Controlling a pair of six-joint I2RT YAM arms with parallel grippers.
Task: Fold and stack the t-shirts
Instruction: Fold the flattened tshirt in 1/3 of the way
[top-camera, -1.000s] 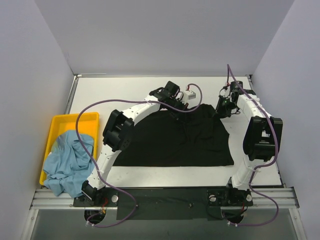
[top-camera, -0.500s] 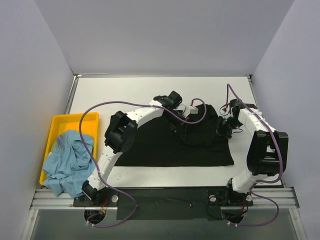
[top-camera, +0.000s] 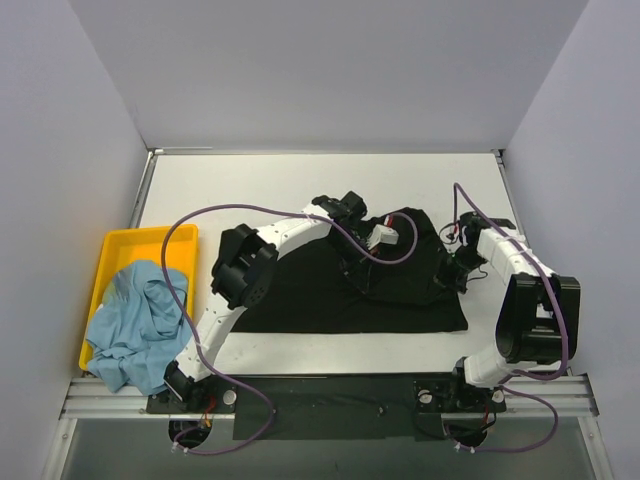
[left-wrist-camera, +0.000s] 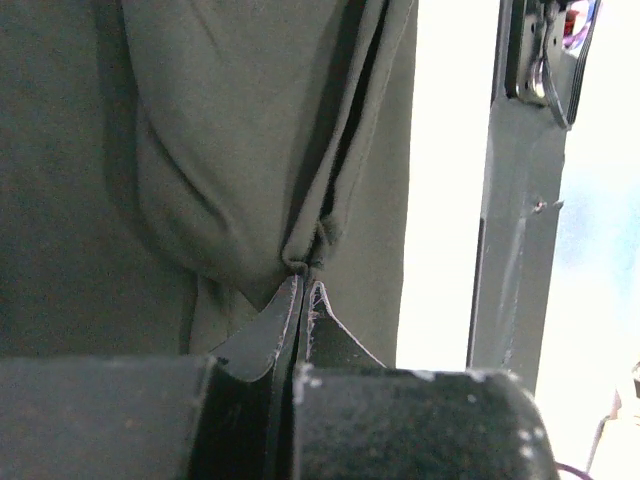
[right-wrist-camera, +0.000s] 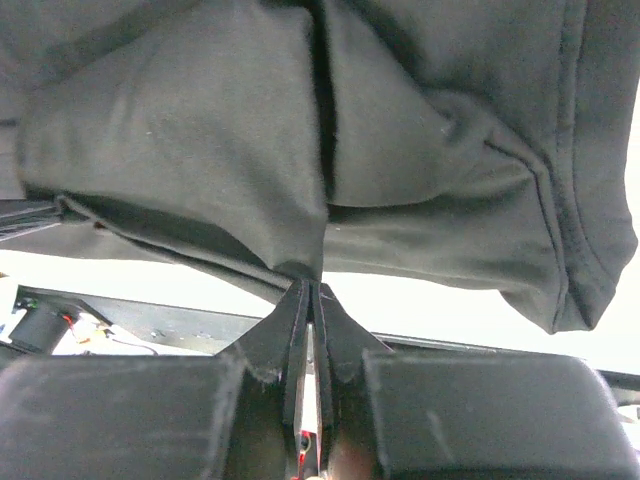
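The black t-shirt (top-camera: 330, 295) lies on the white table, its far edge lifted and bunched toward the near side. My left gripper (top-camera: 362, 268) is shut on a pinch of the black cloth (left-wrist-camera: 306, 262) over the shirt's middle. My right gripper (top-camera: 450, 272) is shut on the shirt's right far part (right-wrist-camera: 312, 270), held above the table. The black t-shirt fills much of both wrist views (left-wrist-camera: 200, 150) (right-wrist-camera: 200, 130). The light blue t-shirt (top-camera: 135, 322) lies crumpled in the yellow tray at the left.
The yellow tray (top-camera: 125, 245) stands by the left wall. A metal rail (top-camera: 330, 392) with the arm bases runs along the near edge. Grey walls close in the table at the left, right and far side.
Both grippers have moved toward the near edge with the black shirt's far edge, folding it over the body. The blue shirt has not moved.
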